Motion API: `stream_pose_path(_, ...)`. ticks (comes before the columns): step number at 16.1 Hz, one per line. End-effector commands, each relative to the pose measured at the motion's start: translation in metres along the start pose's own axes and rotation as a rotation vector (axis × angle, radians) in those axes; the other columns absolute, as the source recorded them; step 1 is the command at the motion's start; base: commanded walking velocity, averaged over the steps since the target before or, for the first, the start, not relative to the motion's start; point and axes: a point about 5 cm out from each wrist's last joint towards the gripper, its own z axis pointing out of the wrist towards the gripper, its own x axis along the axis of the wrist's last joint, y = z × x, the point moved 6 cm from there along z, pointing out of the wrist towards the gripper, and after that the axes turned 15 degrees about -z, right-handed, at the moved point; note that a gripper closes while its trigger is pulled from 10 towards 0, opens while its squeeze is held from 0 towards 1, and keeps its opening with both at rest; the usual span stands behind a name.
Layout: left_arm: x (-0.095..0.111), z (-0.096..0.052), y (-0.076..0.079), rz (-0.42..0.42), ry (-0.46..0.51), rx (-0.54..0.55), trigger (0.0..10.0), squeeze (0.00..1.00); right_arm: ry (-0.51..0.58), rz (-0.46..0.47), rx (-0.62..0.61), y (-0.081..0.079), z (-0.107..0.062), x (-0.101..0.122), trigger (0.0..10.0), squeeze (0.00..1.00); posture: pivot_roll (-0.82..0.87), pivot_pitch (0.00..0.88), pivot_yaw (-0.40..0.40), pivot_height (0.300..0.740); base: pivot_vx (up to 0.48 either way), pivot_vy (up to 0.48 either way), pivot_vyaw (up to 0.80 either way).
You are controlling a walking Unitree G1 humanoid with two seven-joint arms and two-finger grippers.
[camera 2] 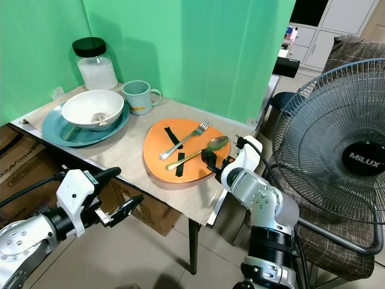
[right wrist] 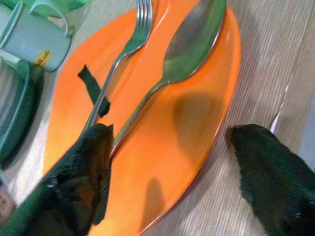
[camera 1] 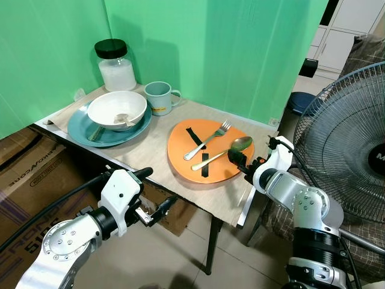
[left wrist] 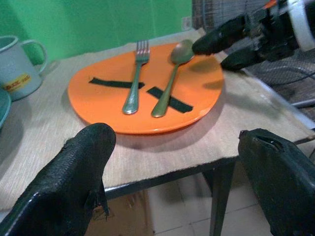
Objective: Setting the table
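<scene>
An orange plate with two black tape strips lies near the table's front right corner. On it a silver fork and a silver spoon lie side by side. My right gripper is open at the plate's right rim. In the right wrist view one of the fingers hangs over the plate beside the spoon handle, and the other is off the rim over the table. My left gripper is open, in front of the table's front edge, pointing at the plate.
A teal plate carrying a white bowl sits at the table's left, with a grey-blue mug and a black-lidded jar behind. A large fan stands close on the right. Cardboard boxes lie under the table's left side.
</scene>
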Motion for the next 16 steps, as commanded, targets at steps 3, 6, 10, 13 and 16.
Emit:
stream_pose_path(3, 0.003, -0.005, -0.003, 0.011, -0.009, 0.003, 10.0, 0.00, -0.015, 0.033, 0.036, -0.006, -0.002, 0.005, 1.9, 0.00, 0.09, 0.000, -0.005, 0.740, 0.000, 0.000, 0.00)
stream_pose_path(6, 0.004, -0.006, -0.005, 0.015, -0.011, 0.010, 10.0, 0.00, -0.003, 0.026, 0.048, -0.008, -0.006, 0.013, 3.2, 0.00, 0.09, 0.000, -0.004, 0.740, 0.000, 0.000, 0.00)
stream_pose_path(10, 0.004, -0.007, -0.008, 0.023, -0.012, 0.017, 10.0, 0.00, -0.013, 0.052, 0.097, -0.016, -0.007, 0.013, 1.4, 0.00, 0.09, 0.000, -0.002, 0.740, 0.000, 0.000, 0.00)
stream_pose_path(13, 0.005, -0.006, -0.009, 0.023, -0.010, 0.020, 10.0, 0.00, -0.060, 0.090, 0.112, -0.016, -0.006, 0.002, 1.1, 0.00, 0.09, 0.000, -0.005, 0.740, 0.000, 0.000, 0.00)
stream_pose_path(16, 0.004, -0.005, -0.008, 0.019, -0.010, 0.021, 10.0, 0.00, -0.095, 0.131, 0.101, -0.011, -0.003, -0.012, 3.4, 0.00, 0.09, 0.000, -0.005, 0.740, 0.000, 0.000, 0.00)
